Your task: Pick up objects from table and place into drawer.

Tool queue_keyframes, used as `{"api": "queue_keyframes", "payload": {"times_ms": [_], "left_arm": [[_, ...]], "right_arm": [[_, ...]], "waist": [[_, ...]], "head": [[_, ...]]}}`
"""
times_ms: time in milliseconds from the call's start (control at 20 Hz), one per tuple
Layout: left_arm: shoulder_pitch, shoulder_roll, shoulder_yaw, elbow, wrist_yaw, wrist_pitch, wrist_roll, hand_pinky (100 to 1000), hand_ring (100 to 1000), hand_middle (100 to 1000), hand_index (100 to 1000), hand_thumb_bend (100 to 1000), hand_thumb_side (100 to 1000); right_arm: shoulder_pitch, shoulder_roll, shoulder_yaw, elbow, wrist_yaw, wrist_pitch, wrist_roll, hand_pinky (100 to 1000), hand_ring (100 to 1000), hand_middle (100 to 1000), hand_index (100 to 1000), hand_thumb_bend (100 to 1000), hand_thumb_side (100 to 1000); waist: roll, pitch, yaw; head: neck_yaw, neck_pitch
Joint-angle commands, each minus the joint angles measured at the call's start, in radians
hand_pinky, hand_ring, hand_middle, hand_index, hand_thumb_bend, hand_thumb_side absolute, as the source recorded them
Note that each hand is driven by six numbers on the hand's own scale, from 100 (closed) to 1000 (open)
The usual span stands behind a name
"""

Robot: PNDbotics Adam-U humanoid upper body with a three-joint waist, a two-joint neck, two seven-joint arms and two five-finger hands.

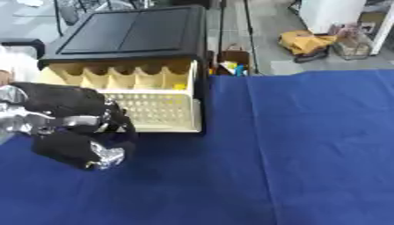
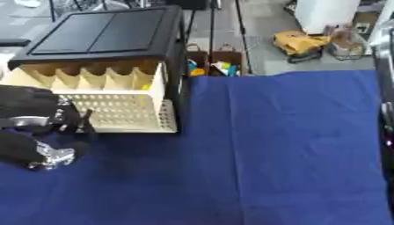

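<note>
A black-topped drawer unit stands at the table's back left. Its cream drawer is pulled out toward me, with a perforated front part and scalloped dividers behind. A small yellow thing lies inside near the right wall. My left hand, black with silver joints, hovers at the drawer's front edge and overlaps its left corner. Nothing shows in the hand; its inner side is hidden. I see no loose object on the cloth. The right hand shows only in part, at the right edge of the right eye view.
A blue cloth covers the table, with a crease running front to back. Beyond the far edge, on the floor, are small boxes with coloured items, a yellow bag and a white cabinet.
</note>
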Motion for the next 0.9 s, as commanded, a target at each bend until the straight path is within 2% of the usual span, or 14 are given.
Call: {"api": "queue_keyframes", "payload": {"times_ms": [50,200,250,350,600,900], "left_arm": [[0.002,0.041,0.005,-0.012,-0.001,0.005,-0.002,100,287,431,828,100,1000],[0.033,0.048,0.000,-0.012,0.010,0.028,-0.002,100,303,487,835,100,1000],[0.047,0.051,-0.003,-0.012,0.017,0.038,-0.002,100,339,557,840,100,1000],[0.075,0.058,-0.008,-0.012,0.030,0.059,-0.002,100,350,611,841,100,1000],[0.145,0.076,-0.012,-0.012,0.048,0.104,-0.002,100,339,597,826,100,1000],[0.182,0.086,0.028,-0.012,0.025,0.122,0.010,100,332,565,847,100,1000]], "right_arm": [[-0.008,-0.012,-0.013,-0.015,-0.014,0.002,-0.008,766,823,560,688,200,1000],[-0.006,-0.014,-0.017,-0.015,-0.018,0.004,-0.012,765,822,557,684,204,1000],[-0.006,-0.014,-0.018,-0.015,-0.019,0.005,-0.015,765,821,556,683,206,1000],[-0.006,-0.014,-0.020,-0.015,-0.022,0.005,-0.020,764,819,553,681,207,1000],[-0.008,-0.013,-0.024,-0.015,-0.028,0.005,-0.032,763,816,551,678,208,1000],[-0.007,-0.013,-0.027,-0.015,-0.033,0.007,-0.036,763,815,546,672,214,1000]], "waist": [[-0.002,-0.013,0.001],[-0.004,-0.009,0.002],[-0.005,-0.008,0.002],[-0.006,-0.006,0.002],[-0.009,0.000,0.000],[-0.015,0.005,0.000]], "head": [[0.004,-0.002],[0.005,-0.005],[0.005,-0.005],[0.006,-0.007],[0.008,-0.015],[0.007,-0.022]]}}
